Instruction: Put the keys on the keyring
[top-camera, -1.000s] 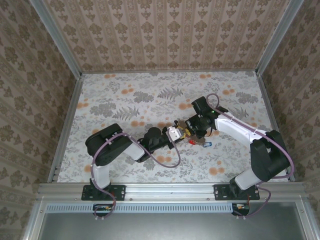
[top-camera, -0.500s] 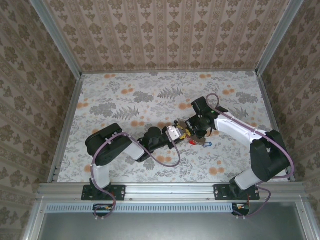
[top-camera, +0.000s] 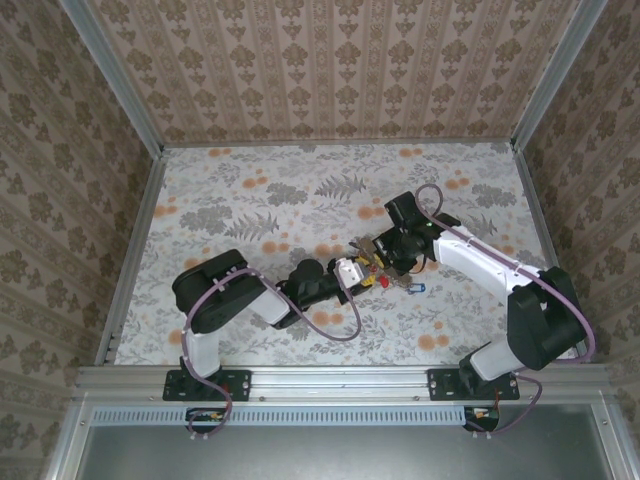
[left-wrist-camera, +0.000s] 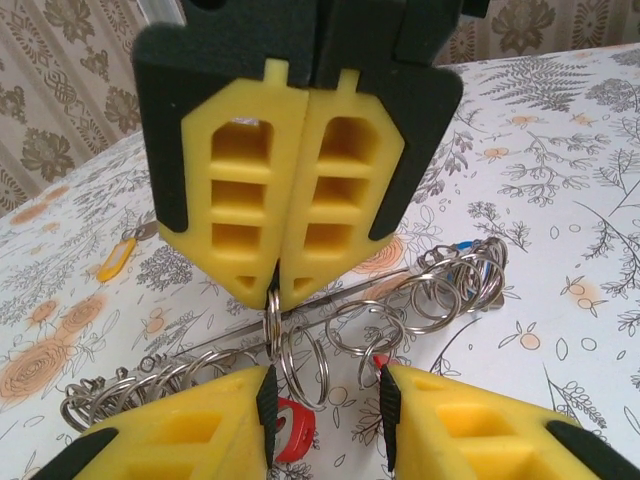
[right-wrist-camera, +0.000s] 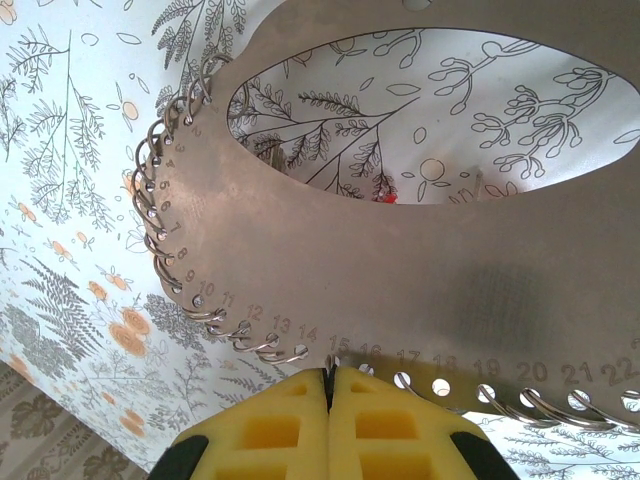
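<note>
Left wrist view puts our left end effector (left-wrist-camera: 325, 400) low over the bench (left-wrist-camera: 560, 200). Its jaws stand narrowly apart and grip nothing. A small split ring (left-wrist-camera: 300, 355) hangs in the gap, and the red key (left-wrist-camera: 292, 440) lies just beneath. Our right end effector (right-wrist-camera: 328, 385) is pinched tight on the edge of the keyring (right-wrist-camera: 400, 290), a flat metal band with numbered holes and rings along its rim, at mid-bench between the two arms.

We judge the step to be getting the red key onto that ring; we cannot tell whether it is already threaded. To do it well, we hold the band steady with the right. We close the left on the key's head alone, not on the ring. We approach slowly so the neighbouring rings do not snag our fingers.
</note>
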